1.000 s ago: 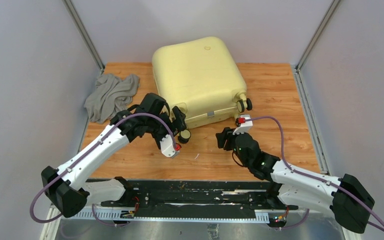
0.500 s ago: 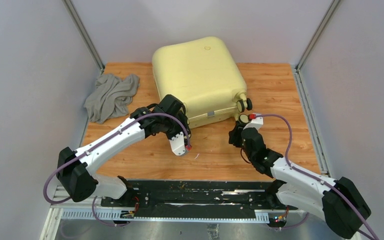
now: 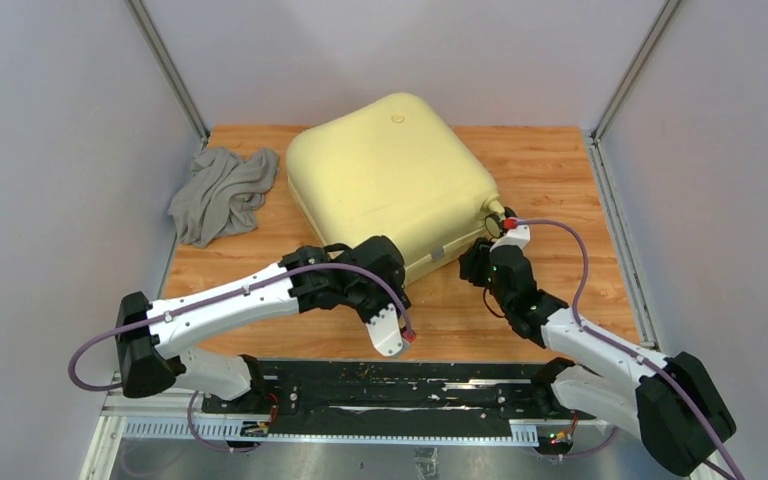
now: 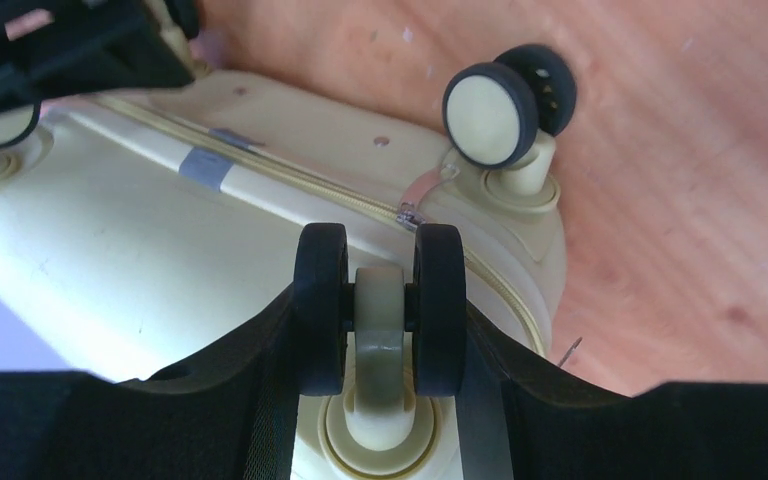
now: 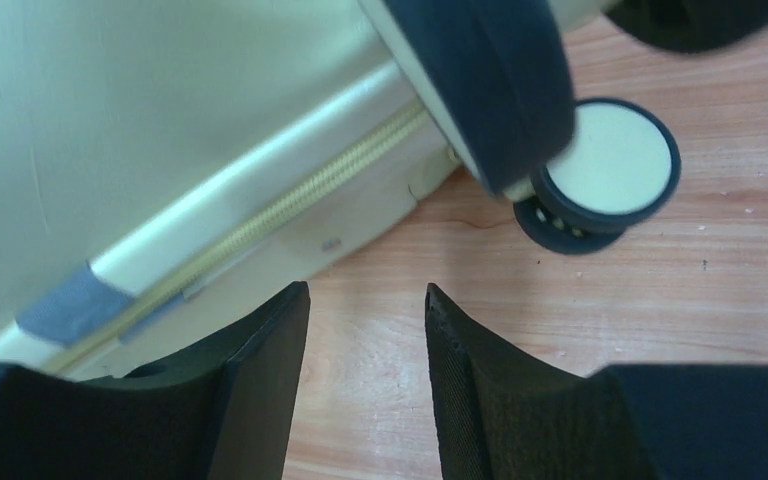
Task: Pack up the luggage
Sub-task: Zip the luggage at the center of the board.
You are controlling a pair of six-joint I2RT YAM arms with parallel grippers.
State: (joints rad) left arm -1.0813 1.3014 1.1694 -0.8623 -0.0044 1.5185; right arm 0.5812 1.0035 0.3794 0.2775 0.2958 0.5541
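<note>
The luggage (image 3: 390, 175), a large pale-yellow hard-shell suitcase, lies closed on the wooden table with its wheeled end toward me. My left gripper (image 4: 380, 300) is shut on one twin black-and-cream wheel (image 4: 322, 300) at the near corner, a finger on each side. In the top view the left gripper (image 3: 400, 268) sits under that corner. My right gripper (image 5: 365, 290) stands open over bare wood beside the zipper seam (image 5: 290, 205), with nothing between its fingers. It is just short of another wheel (image 5: 610, 160). In the top view the right gripper (image 3: 480, 262) is at the right near corner.
A crumpled grey cloth (image 3: 222, 192) lies at the table's left back. A second wheel (image 4: 495, 110) and the zipper pull (image 4: 415, 205) show beyond the held wheel. Grey walls close in the table on both sides and behind.
The left gripper has closed on the wheel and moved toward the near right. The luggage has swung with it, its back end shifting left. The right gripper has come up to the right corner.
</note>
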